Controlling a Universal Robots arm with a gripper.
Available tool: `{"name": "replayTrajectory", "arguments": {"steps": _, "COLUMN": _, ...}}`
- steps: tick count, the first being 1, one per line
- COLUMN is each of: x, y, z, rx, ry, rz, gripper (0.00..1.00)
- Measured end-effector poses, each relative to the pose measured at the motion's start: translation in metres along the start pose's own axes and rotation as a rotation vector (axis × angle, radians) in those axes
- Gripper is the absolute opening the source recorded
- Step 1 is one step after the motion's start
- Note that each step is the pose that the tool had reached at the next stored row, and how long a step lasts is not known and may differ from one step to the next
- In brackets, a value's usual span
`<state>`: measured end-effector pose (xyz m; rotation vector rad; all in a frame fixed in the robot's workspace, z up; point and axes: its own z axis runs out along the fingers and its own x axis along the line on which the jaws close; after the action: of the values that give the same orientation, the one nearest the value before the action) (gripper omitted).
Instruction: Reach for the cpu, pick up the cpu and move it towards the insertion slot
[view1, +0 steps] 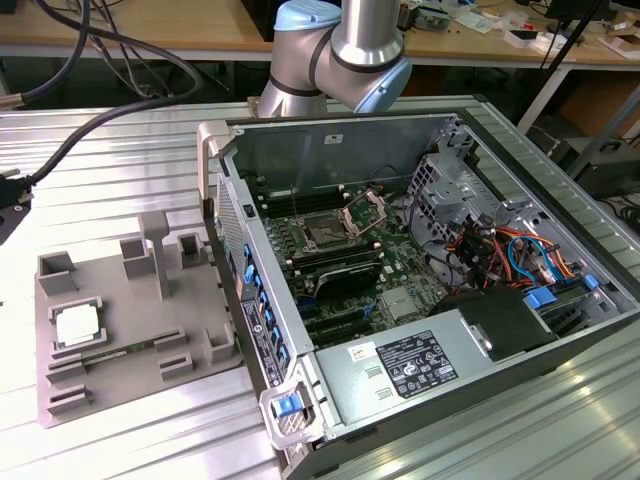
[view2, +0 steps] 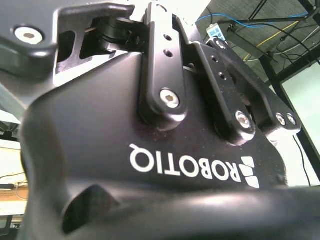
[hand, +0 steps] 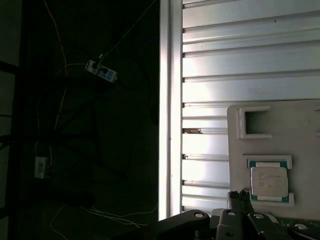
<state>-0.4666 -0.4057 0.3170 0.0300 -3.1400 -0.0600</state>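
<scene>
Cpu (view1: 78, 325) in its tray (view1: 140, 335), arm (view1: 345, 50) cut off above the open case (view1: 330, 150).
The cpu lies flat in the grey tray on the ribbed worktop (view1: 120, 150), low at the exterior view's left, well apart from the insertion slot (view1: 325, 235) mid-frame. The top edge cuts off the arm. In the second wrist view the gripper (view2: 190, 100) body bears white lettering; whether it is wide or narrow cannot be told.

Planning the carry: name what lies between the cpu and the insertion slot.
In the exterior view: the tray posts and the case wall, between cpu and insertion slot.
</scene>
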Motion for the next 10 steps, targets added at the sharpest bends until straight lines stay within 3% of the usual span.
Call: {"name": "replayTrajectory", "arguments": {"steps": 10, "x": 0.0000, "y": -0.0001, "z": 0.0038, "rx": 0.0000, "ry": 0.0001, "rz": 0.000, "gripper": 0.11}}
